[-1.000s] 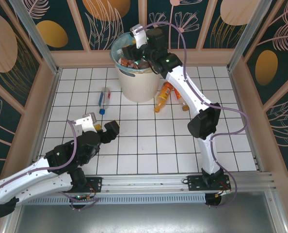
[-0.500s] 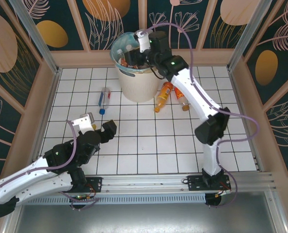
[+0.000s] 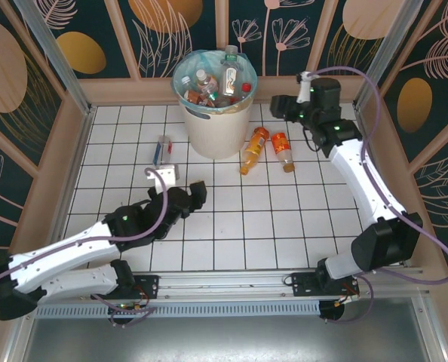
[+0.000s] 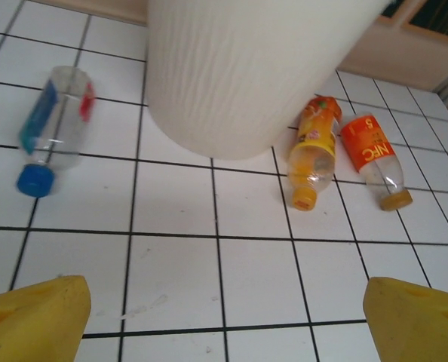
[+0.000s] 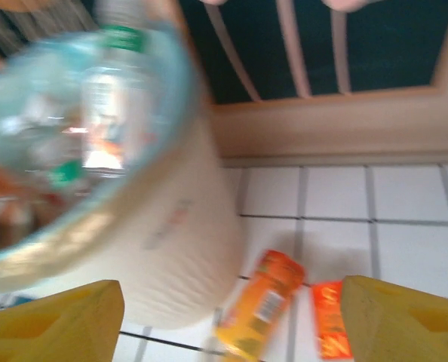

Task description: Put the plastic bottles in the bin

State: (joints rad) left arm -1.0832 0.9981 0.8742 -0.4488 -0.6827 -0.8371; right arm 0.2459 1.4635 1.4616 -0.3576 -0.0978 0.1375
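The left jaws stand wide apart and hold nothing, their yellow fingertips (image 4: 35, 320) framing bare tiles well above the worktop (image 3: 231, 226), left of centre. Just beyond them and a little to the left lies a clear blue-capped bottle (image 3: 162, 153). It lies flat, its long axis running near to far with the cap at the near end. The left jaws are the nearer pair to this one, and to take it across the body they would probably need to close left to right. Further right, by the foot of the bin (image 3: 213, 132), lie two more. An orange bottle (image 3: 253, 150) slants from near-left to far-right, touching or almost touching the bin wall. Just beside it on the right is an orange-labelled bottle (image 3: 283, 151). Both have their caps toward the near side. The bin stands at the far middle, already heaped with bottles (image 3: 213, 87). Beyond the orange pair, at the far right, the right jaws hang above the worktop, also spread wide and empty, facing left toward the bin. They look the closer pair for those two.
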